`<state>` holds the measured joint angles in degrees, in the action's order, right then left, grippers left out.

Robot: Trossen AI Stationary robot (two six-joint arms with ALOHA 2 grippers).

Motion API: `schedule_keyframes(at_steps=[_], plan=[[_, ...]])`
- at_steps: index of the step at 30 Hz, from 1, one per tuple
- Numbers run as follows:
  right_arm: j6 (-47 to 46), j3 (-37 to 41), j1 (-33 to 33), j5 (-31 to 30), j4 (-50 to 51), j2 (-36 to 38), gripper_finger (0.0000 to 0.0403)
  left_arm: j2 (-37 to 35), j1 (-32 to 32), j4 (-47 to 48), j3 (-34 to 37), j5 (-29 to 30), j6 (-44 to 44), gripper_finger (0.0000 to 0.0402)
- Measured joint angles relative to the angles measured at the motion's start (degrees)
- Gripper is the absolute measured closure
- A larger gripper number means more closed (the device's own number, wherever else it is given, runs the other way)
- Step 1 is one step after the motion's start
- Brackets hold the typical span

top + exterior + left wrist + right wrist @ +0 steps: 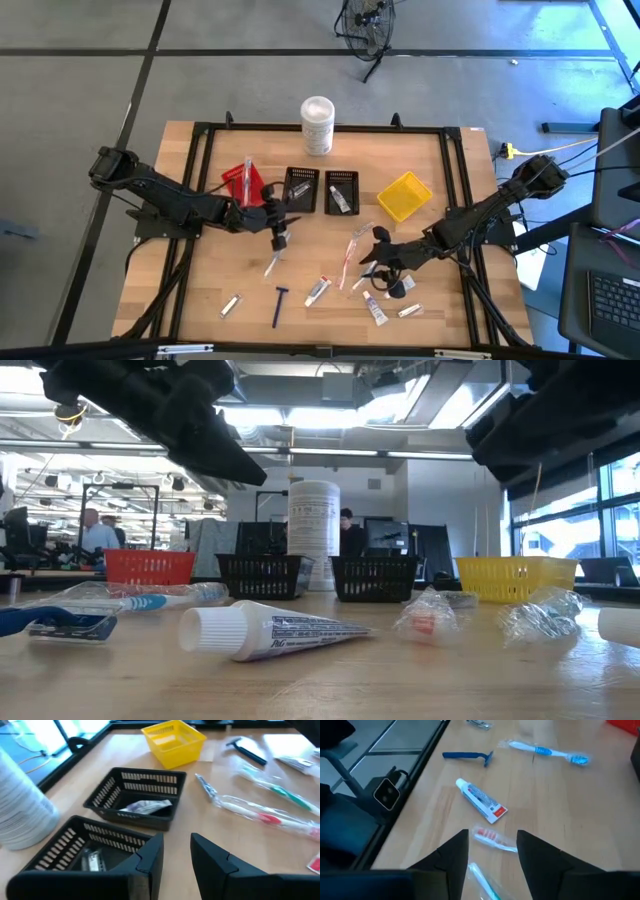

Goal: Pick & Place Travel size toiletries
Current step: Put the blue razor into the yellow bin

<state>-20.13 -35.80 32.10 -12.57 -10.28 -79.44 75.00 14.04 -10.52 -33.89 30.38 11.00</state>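
Toothpaste tube (265,632) lies nearest; right hand (492,851), fingers spread, hovers over a wrapped toothbrush (492,840). Left hand (176,854), parted and empty, faces black bins (137,800).

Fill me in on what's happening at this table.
Two robot arms are sorting travel toiletries into small bins. The left gripper hovers just in front of the black bins, jaws apart and empty. The right gripper hangs open over wrapped toothbrushes. A blue razor and toothpaste tube lie loose.
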Motion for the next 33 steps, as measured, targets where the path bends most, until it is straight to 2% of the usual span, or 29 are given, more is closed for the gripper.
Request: schedule_keyframes(at_steps=[4,11,16,23,26,29,33], plan=[[-4.99,-0.71,0.00,0.95,1.64,0.00,0.0205,0.00,-0.03,0.00,0.00,-0.05,0.00,0.0310],[-3.96,-0.75,0.30,2.97,3.76,0.00,0.0168,0.00,-0.04,0.00,0.00,-1.63,0.23,0.0310],[-5.53,-0.76,0.68,5.62,18.00,0.70,0.0171,0.00,-0.04,0.00,0.00,-1.88,0.24,0.0310],[-13.39,-0.76,0.67,14.31,40.57,0.76,0.0192,0.00,-0.04,0.00,0.00,-1.70,0.24,0.0309],[-10.98,-0.76,0.66,11.70,45.63,0.76,0.0196,0.00,-0.21,0.00,0.00,-1.62,0.24,0.0309],[-6.60,-0.76,0.66,8.52,46.57,0.76,0.0193,0.00,-0.67,0.00,0.00,-1.66,0.30,0.0309],[-4.72,-0.76,0.67,8.94,47.39,0.76,0.0184,0.00,-0.76,0.00,0.00,-1.67,0.46,0.0309]])
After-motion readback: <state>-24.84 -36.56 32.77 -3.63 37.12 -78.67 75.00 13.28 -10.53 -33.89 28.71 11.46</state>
